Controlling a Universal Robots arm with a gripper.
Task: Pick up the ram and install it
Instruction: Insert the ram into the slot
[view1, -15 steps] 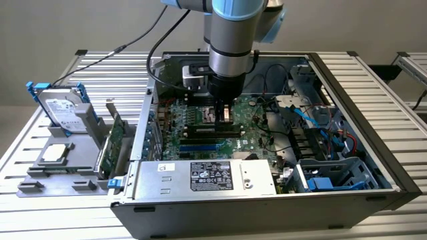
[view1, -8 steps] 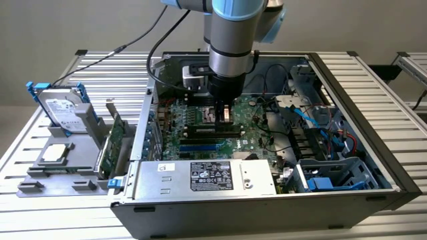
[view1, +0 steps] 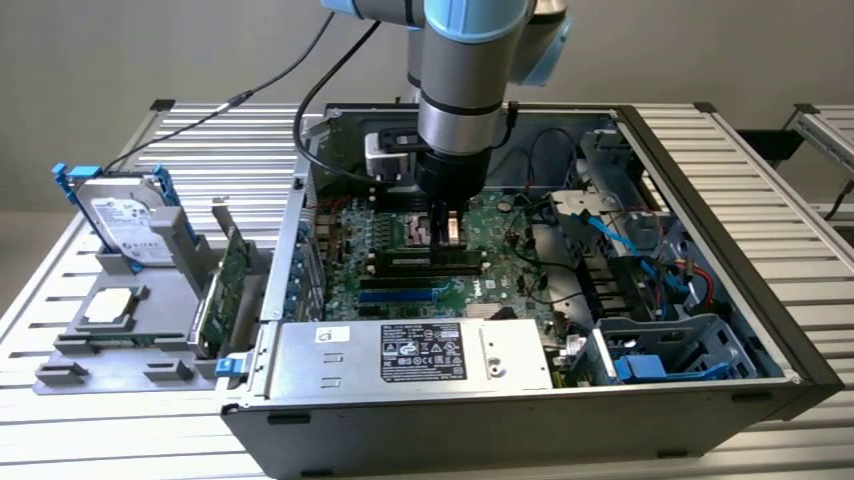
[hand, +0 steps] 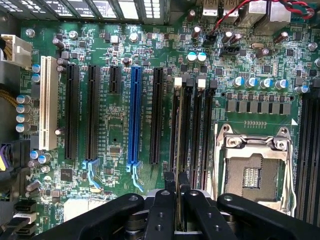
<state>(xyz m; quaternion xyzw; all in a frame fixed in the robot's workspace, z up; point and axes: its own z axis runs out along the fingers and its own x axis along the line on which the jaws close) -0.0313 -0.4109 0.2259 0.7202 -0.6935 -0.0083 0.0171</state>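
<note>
In the exterior view my gripper (view1: 449, 222) points straight down into the open computer case (view1: 534, 425), just above the motherboard (view1: 400, 225). It is shut on the ram (view1: 453, 236). The wrist view shows the ram (hand: 178, 150) edge-on as a thin strip running out from between my black fingers (hand: 162, 205). It is lined up along one of the long black memory slots (hand: 200, 135), beside a white clip. Whether the ram touches the slot I cannot tell. The gripper (hand: 177, 185) stands next to the CPU socket (hand: 252, 170).
A power supply (view1: 414, 355) lies along the case's near side, and a drive cage with blue cables (view1: 661, 350) is at the exterior view's right. Outside the case, at that view's left, a grey holder carries a hard drive (view1: 127, 215) and a green expansion card (view1: 230, 275).
</note>
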